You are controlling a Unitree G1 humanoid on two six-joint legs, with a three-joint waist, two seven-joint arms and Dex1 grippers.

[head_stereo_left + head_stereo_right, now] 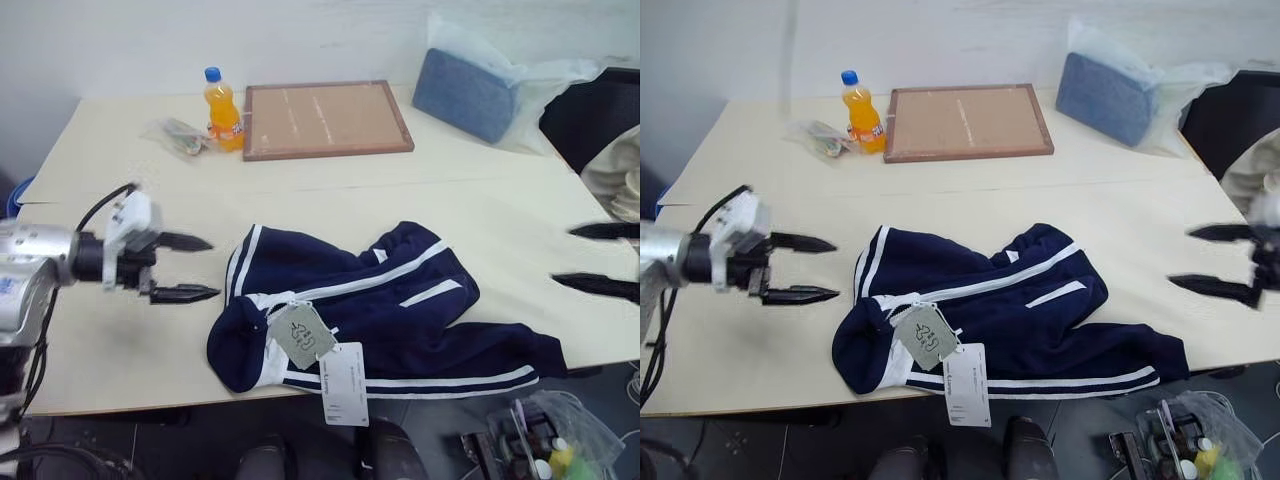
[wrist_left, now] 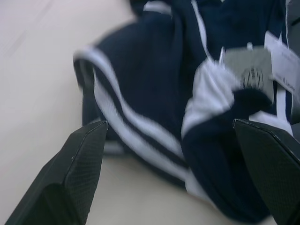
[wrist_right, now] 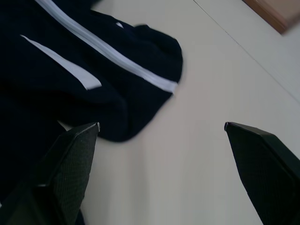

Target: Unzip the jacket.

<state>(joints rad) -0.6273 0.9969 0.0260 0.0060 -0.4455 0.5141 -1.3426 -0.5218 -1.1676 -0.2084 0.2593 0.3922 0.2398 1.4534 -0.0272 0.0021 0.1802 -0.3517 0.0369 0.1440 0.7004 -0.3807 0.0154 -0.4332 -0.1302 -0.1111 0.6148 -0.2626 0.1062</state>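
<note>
Jacket [image 1: 370, 305], navy track type with white stripes, lies crumpled on the near-centre tabletop [image 1: 120, 170], still zipped by the look of it. Collar bunched at its left near corner, grey hang tag [image 1: 302, 335] and white paper tag [image 1: 345, 385] lying there, white tag hanging over the tabletop's near edge. Long axis runs roughly left-near to right, white zipper line slanting from collar up toward the far right. Left end effector [image 1: 185, 268] just beside the collar end, fingers spread wide, empty, pointing right at the fabric. Right end effector [image 1: 600, 260] also spread wide, empty, off the jacket's right side, clearly apart from it. Left arm nearer to the collar and tags. Zipper pull not discernible; probably near the tags. Orange soda bottle [image 1: 222, 110], corkboard [image 1: 325, 120], blue cushion [image 1: 465, 93] sit at the far side, out of the way.
</note>
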